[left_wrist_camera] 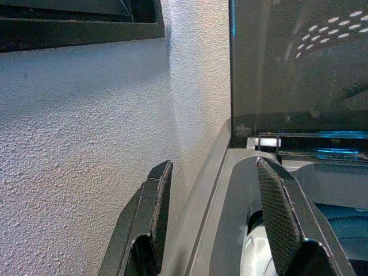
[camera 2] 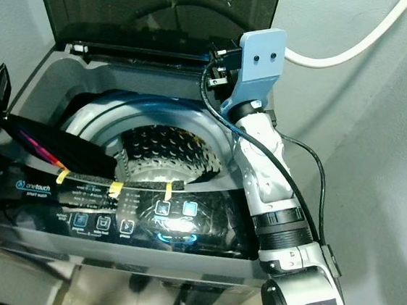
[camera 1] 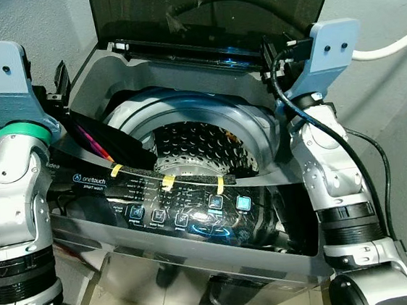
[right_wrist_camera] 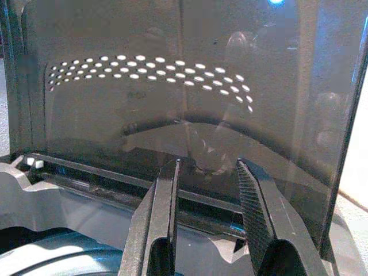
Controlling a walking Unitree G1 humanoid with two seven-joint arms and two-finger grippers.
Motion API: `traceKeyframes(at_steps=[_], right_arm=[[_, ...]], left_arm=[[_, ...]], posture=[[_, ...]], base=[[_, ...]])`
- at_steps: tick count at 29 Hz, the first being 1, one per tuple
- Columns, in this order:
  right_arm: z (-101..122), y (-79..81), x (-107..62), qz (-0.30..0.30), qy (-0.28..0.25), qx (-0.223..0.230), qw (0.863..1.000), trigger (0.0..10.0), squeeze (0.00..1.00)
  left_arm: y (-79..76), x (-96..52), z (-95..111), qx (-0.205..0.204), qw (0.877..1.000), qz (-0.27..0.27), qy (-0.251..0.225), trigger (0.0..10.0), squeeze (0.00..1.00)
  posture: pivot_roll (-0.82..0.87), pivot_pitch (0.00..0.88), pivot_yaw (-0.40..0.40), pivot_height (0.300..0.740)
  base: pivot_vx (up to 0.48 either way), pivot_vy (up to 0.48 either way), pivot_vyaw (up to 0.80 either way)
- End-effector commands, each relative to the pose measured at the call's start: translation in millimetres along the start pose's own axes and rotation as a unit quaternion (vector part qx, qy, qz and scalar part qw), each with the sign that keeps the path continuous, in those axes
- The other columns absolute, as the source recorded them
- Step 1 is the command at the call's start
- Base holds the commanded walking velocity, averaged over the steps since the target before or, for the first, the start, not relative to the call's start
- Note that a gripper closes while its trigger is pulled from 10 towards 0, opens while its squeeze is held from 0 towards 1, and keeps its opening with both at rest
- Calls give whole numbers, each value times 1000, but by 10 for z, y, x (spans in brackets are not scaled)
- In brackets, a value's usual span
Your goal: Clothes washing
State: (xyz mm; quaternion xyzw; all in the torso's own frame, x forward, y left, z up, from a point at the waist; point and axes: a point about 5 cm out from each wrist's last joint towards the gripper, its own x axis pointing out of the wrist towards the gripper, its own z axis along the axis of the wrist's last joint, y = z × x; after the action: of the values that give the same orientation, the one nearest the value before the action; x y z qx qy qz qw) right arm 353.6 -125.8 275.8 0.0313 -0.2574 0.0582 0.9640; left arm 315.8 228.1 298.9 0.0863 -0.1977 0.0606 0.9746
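In front of me is a top-loading washing machine [camera 1: 201, 269] with its dark tinted lid [camera 1: 210, 6] standing upright against the grey wall [left_wrist_camera: 86, 144]. Below the lid I look down into the perforated steel drum [camera 1: 203, 145], which sits between my two raised arms and lower than both sets of fingers. A dark garment [camera 1: 107, 141] with a red and orange stripe hangs over the drum's rim on my left-arm side, below and just inward of the left gripper [left_wrist_camera: 215, 224]. That gripper's jaws stand apart with nothing between them, straddling the machine's back corner where it meets the wall. The right gripper [right_wrist_camera: 210, 218] points at the raised lid, near it, jaws also spread and empty. At the front, the control panel [camera 1: 188, 212] glows blue, with small yellow tape strips [camera 1: 168, 182] stuck along its top edge.
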Motion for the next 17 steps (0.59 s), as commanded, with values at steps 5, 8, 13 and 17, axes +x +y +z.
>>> traceKeyframes(at_steps=[5, 8, 13, 17], right_arm=[[-2, -31, 18, -6, -1, 8, 1000, 10000, 0], [-12, -33, -6, -5, 1, 7, 1000, 10000, 0], [-5, -49, 4, -6, -1, 4, 1000, 10000, 0], [-3, -50, 9, -6, -1, 4, 1000, 10000, 0]], left_arm=[[-55, -2, 42, -7, 1000, -3, -16, 10000, 0], [-71, -2, 39, -10, 1000, -4, -16, 10000, 0], [-111, -7, 21, -11, 1000, -7, -15, 10000, 0], [-112, 2, 26, -11, 1000, -7, -17, 10000, 0]], posture=[[93, 56, -62, 740], [93, 57, -63, 740], [87, 53, -64, 740], [86, 53, -64, 740]], base=[[-338, 0, 0], [-385, 0, 0], [-452, 0, 0], [-407, 0, 0]])
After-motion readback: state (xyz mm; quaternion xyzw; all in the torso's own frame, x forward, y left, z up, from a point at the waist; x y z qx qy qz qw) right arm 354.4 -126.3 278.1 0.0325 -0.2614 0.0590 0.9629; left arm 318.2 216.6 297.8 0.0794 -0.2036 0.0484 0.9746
